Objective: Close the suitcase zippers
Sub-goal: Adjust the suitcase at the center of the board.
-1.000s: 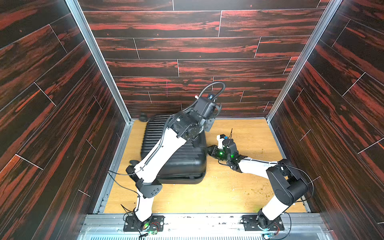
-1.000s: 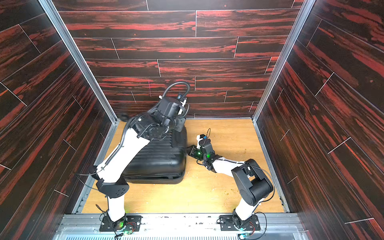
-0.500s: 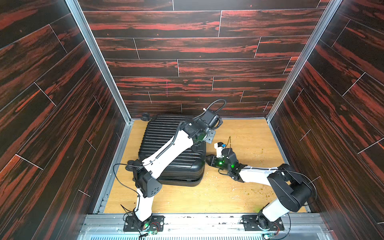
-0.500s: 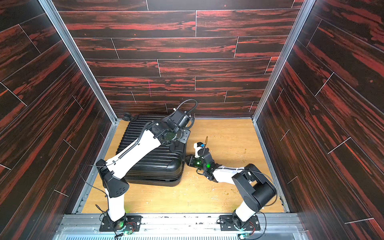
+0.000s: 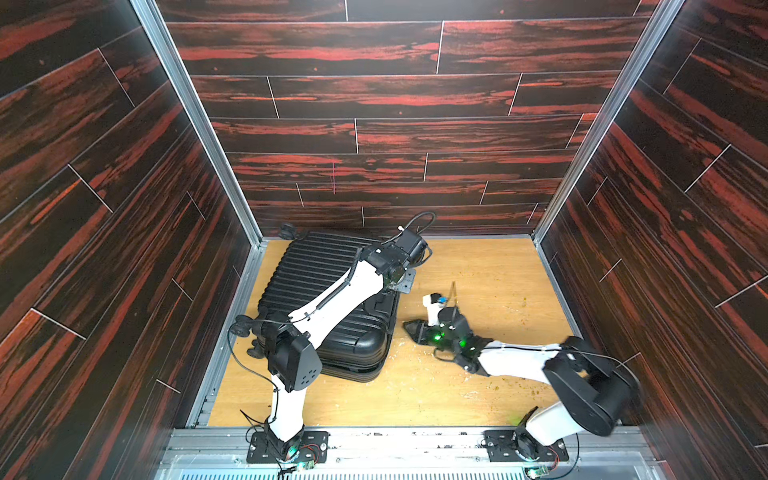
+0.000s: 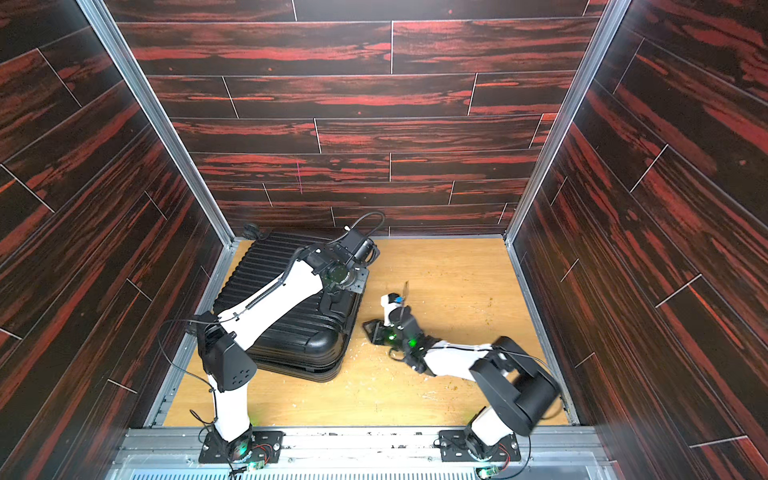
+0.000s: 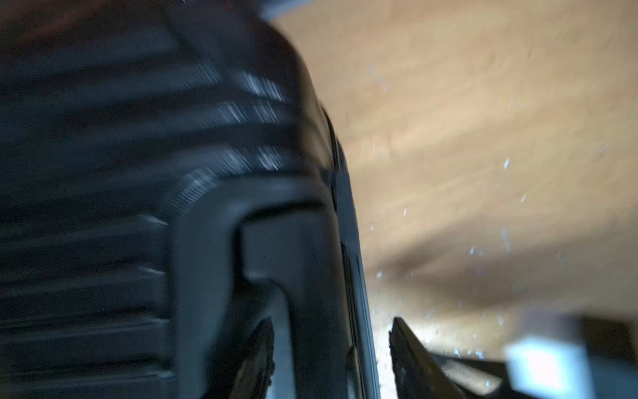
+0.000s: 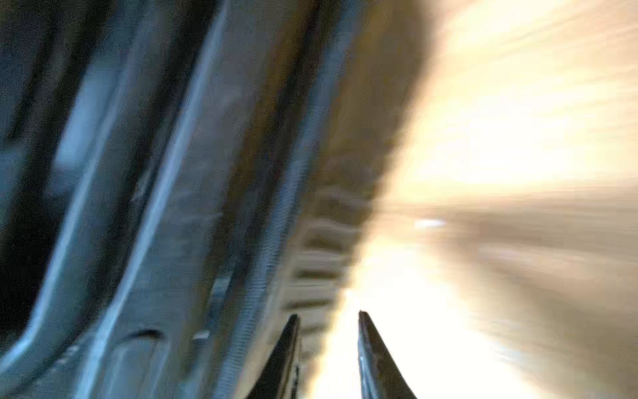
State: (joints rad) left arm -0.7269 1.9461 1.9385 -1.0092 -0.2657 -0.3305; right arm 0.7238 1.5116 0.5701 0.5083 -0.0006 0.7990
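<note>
While the small black hard-shell suitcase is lying flat with its ribbed, glossy shells folded one on the other, the step in hand is looking to me like the search for a zipper pull along its right-hand rim. The case is resting on the pale wooden floor toward the left rear corner, its wheels facing the left wall and a moulded black handle sitting on the opposite side.

Whether the thin black zipper track is already running closed I cannot tell. Both wrist views are blurring badly, and no metal pull is showing anywhere.

The left gripper is reaching across the lid. Its jaws are standing apart and straddling the rim near that handle, with nothing pinched between them. The right gripper is hovering low over the floor just beside the same edge, nearer the front corner. Its jaws are parted by a narrow gap and are holding nothing.

As I judge it, the next move is calling for locating a pull first. One pair of fingers would then be closing on the small tab and drawing it along the track. The other arm would be pressing the lid down, since a light case may be sliding under the pull.
</note>
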